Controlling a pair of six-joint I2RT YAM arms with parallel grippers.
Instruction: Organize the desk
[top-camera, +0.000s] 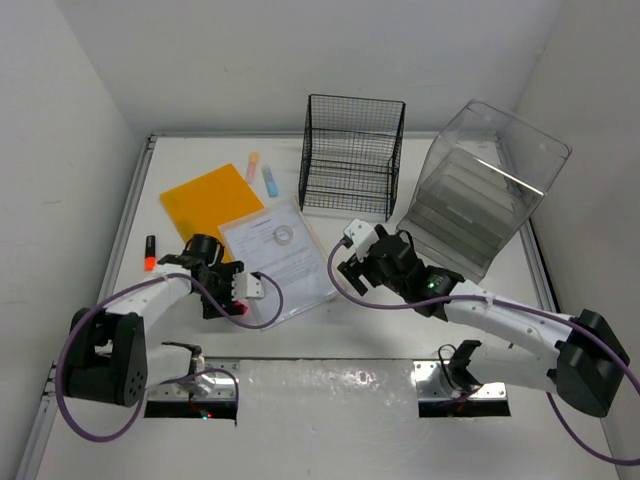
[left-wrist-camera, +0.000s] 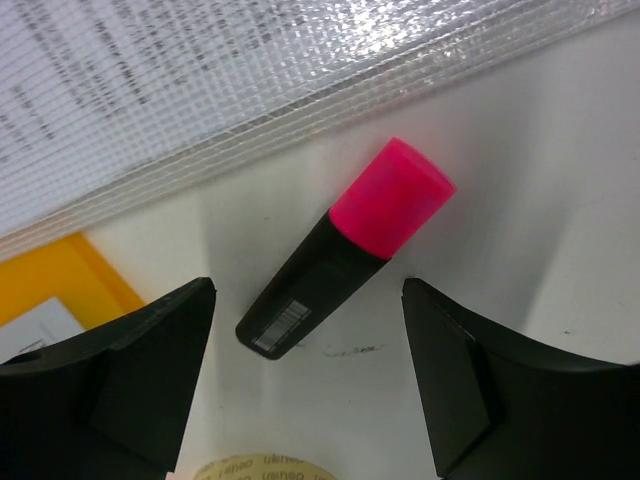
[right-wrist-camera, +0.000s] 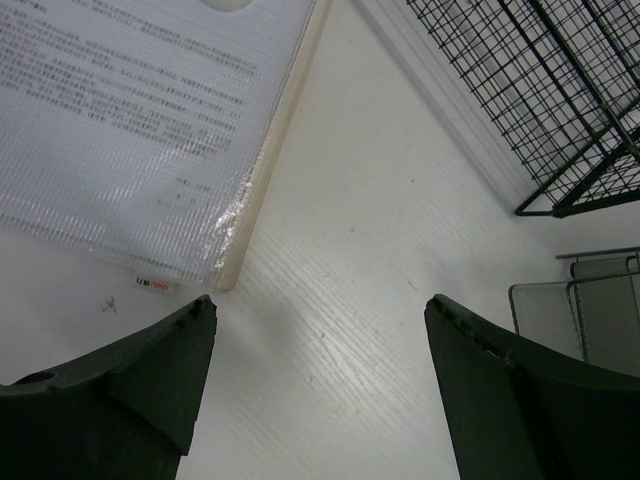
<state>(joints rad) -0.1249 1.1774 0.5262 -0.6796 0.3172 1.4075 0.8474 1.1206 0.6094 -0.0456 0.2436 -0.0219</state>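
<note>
plainly left tool (left-wrist-camera: 307, 340) and right tool (right-wrist-camera: 320, 330) gape wide, left flanking a stubby pink-capped highlighter (left-wrist-camera: 350, 250).

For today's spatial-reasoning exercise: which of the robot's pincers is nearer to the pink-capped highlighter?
Left. The left pincer hangs open directly over the pink-capped highlighter, straddling it; the right pincer is beyond the clear document sleeve, over bare desk near the wire-mesh rack.
</note>
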